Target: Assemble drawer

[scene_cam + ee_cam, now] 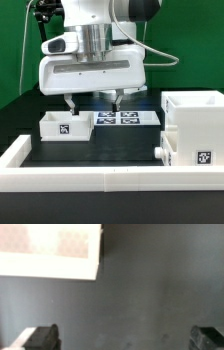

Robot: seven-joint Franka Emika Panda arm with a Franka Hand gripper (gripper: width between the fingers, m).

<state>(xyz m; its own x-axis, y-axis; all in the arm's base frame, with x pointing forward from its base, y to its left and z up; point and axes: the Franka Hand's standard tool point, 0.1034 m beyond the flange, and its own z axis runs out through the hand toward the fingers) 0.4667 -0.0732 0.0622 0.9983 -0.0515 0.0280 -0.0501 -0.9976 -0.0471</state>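
The tall white drawer shell [196,125] stands at the exterior view's right, with a tag low on its front. A tray front with a knob [160,150] shows at its lower left side, seemingly set into the shell. A second small open-top tray [60,126] with a tag lies on the black table at the exterior view's left. My gripper [93,102] hangs open and empty above the table, between that tray and the shell. In the wrist view my gripper [125,336] shows only bare black table between its dark fingertips [40,336].
The marker board [118,118] lies flat just behind and below my gripper. A low white wall [100,176] edges the table's front and left side. A blurred white surface [50,252] fills one corner of the wrist view; I cannot tell which thing it is.
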